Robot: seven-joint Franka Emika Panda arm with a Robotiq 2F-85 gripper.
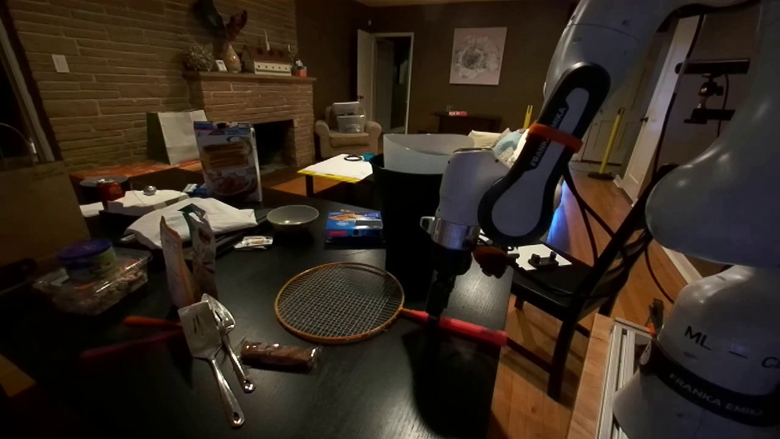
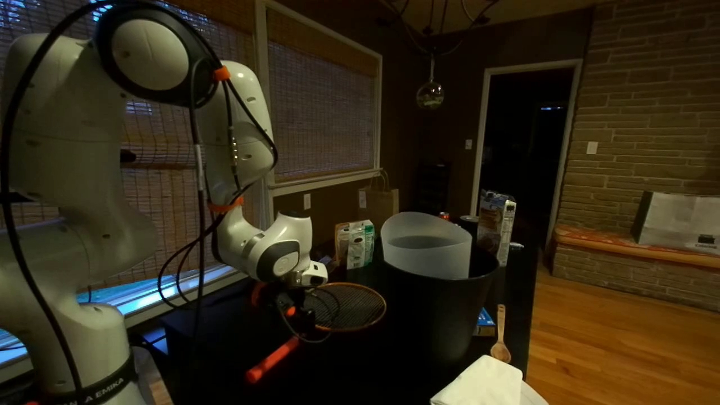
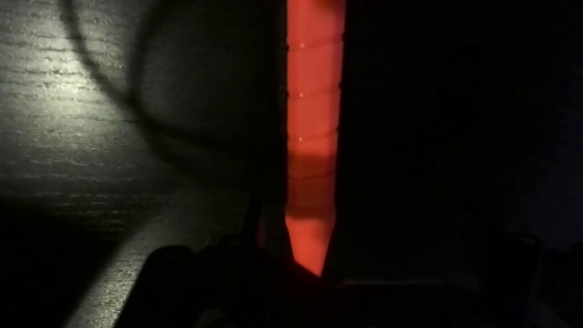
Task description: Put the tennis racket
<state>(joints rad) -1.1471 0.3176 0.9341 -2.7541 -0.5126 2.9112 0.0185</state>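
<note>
The tennis racket lies flat on the dark table, with its pale meshed oval head [image 1: 341, 302] and red handle [image 1: 472, 330] visible; it also shows in an exterior view [image 2: 351, 306]. The handle's end reaches the table edge. My gripper [image 1: 436, 310] points down over the handle near the head end; it also shows dark in an exterior view [image 2: 298, 322]. In the wrist view the red handle [image 3: 314, 105] runs between the widely spread dark fingers of the gripper [image 3: 350, 255]. The fingertips are hard to make out in shadow. The gripper looks open, not closed on the handle.
A tall black bin [image 1: 405, 213] with a white translucent bin [image 2: 427, 247] inside stands close beside the gripper. A metal spatula [image 1: 201, 332], a wrapped bar [image 1: 277, 355], a bowl [image 1: 292, 217], a blue box [image 1: 353, 227] and food bags [image 1: 192, 259] are around the racket.
</note>
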